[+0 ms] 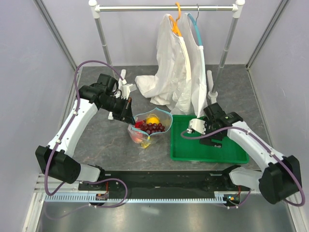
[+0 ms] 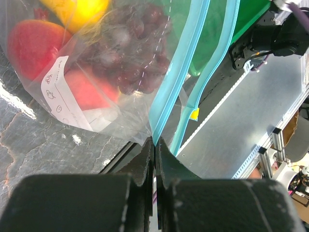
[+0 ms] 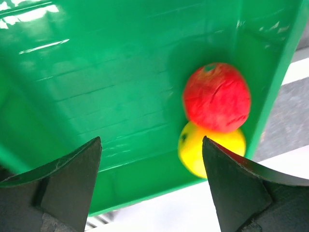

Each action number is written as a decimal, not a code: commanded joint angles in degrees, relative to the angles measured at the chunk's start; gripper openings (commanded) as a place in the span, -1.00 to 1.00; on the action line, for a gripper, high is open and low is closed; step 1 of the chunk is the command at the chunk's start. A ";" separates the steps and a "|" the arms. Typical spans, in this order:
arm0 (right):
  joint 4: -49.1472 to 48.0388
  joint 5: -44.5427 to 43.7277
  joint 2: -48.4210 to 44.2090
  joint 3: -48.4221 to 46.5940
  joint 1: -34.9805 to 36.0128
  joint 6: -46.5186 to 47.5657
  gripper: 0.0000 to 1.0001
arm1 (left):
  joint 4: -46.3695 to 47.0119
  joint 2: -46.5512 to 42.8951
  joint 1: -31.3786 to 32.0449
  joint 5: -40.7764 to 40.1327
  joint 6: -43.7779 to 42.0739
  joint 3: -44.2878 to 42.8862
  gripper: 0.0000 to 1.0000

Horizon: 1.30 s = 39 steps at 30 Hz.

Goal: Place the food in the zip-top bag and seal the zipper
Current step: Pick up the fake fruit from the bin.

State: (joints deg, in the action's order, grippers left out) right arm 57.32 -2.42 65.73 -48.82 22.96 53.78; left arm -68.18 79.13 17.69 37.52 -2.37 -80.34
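Left claw [image 2: 153, 144]: jaws pressed together on one end of the thin teal zipper strip [image 2: 169, 92] of the clear, crinkly zip-top plastic bag [image 2: 118, 121]. From the grip point the strip's two halves run apart, so the mouth stands open and unsealed.

Bag location: on the grey marbled tabletop [image 1: 96, 140], between the left claw and the green plastic tray [image 3: 96, 72], just beside the tray's left edge. The top view shows the teal rim as an open loop.

Bag contents, seen through the plastic:
- dark purple toy grape bunch [image 2: 130, 53], nearest the zipper;
- red round toy fruit [image 2: 31, 46], at the far side of the bag;
- yellow toy piece [image 2: 79, 7], at the frame's upper edge;
- pink-orange toy peach [image 2: 87, 92], partly behind the small white label [image 2: 65, 92].

Right claw [image 3: 150, 145]: jaws spread wide, holding nothing, hovering over the green tray's interior.

Tray contents: a second red round toy fruit [image 3: 217, 96] and a yellow round toy fruit [image 3: 210, 147], touching each other, lodged in a corner against the tray wall. Both lie outside the bag.

Background: white garments [image 1: 176, 72] hang from a metal rail [image 1: 166, 7] behind the tray.
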 commanded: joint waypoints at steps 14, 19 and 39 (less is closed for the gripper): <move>-17.51 -8.40 11.34 2.67 -3.18 12.31 0.86 | 0.33 -0.82 -0.20 0.80 -0.44 0.18 -0.96; -17.51 -8.57 13.37 4.34 -4.06 13.37 0.79 | 0.24 -0.47 -0.29 0.80 -0.35 -0.35 -0.96; 6.22 15.41 6.25 -4.52 2.51 10.67 0.03 | 0.33 -0.03 -0.29 0.80 -0.09 -0.53 -0.96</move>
State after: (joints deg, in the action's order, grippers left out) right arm 53.56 0.75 76.25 -47.22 20.45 67.16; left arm -68.20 79.15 17.69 37.60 -2.37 -80.25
